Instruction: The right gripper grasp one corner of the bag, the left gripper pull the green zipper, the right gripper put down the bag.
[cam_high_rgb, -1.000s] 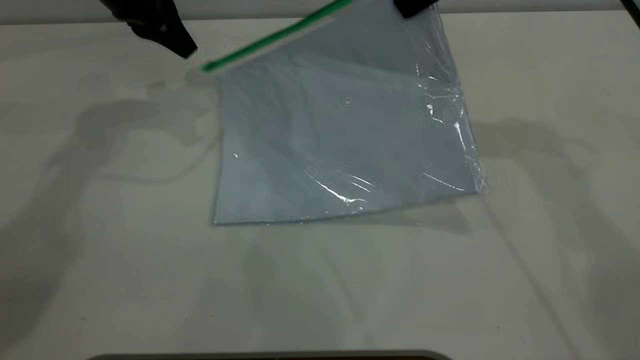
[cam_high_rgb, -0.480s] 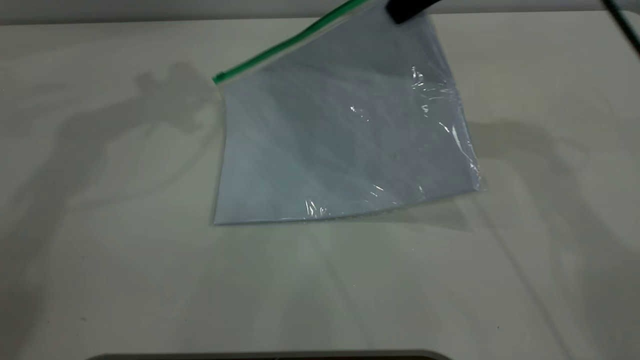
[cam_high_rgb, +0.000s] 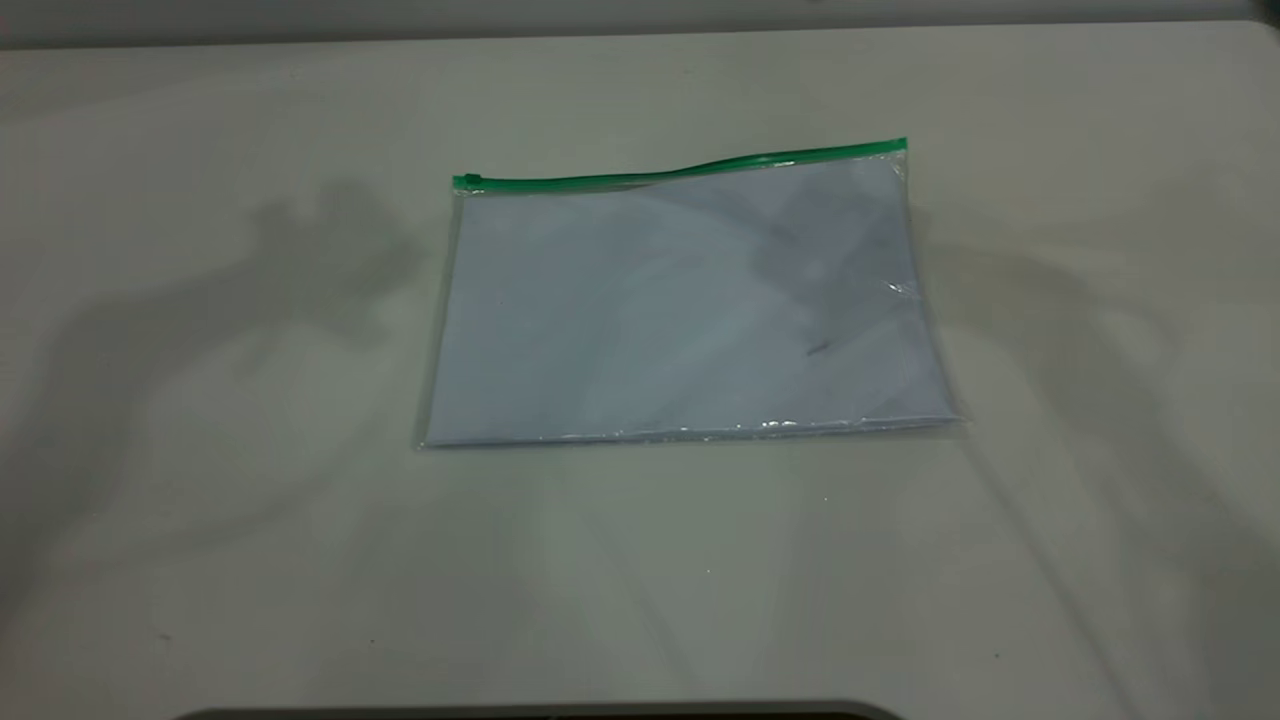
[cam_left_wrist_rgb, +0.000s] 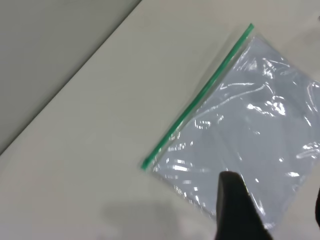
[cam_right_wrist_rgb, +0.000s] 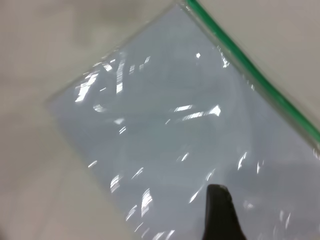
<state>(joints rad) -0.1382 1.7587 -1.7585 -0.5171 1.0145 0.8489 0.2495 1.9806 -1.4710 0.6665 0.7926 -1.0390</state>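
The bag (cam_high_rgb: 680, 310) lies flat on the table, a clear pouch with pale sheets inside. Its green zipper (cam_high_rgb: 680, 172) runs along the far edge, with the small slider tab (cam_high_rgb: 467, 181) at the left end. Neither gripper shows in the exterior view. My left gripper (cam_left_wrist_rgb: 275, 207) hovers open above the bag (cam_left_wrist_rgb: 250, 135), apart from the zipper (cam_left_wrist_rgb: 200, 97), with nothing between its fingers. My right gripper (cam_right_wrist_rgb: 270, 210) also hangs above the bag (cam_right_wrist_rgb: 175, 125) and holds nothing; one black finger (cam_right_wrist_rgb: 217, 212) shows, and the zipper (cam_right_wrist_rgb: 250, 70) lies beyond it.
The pale table (cam_high_rgb: 200, 500) spreads all round the bag, with arm shadows on both sides. Its far edge meets a grey wall (cam_high_rgb: 600, 15). A dark curved rim (cam_high_rgb: 540, 712) sits at the near edge.
The right gripper let go of the raised corner and is now out of the exterior view. The bag dropped flat, its zipper edge now on the table.
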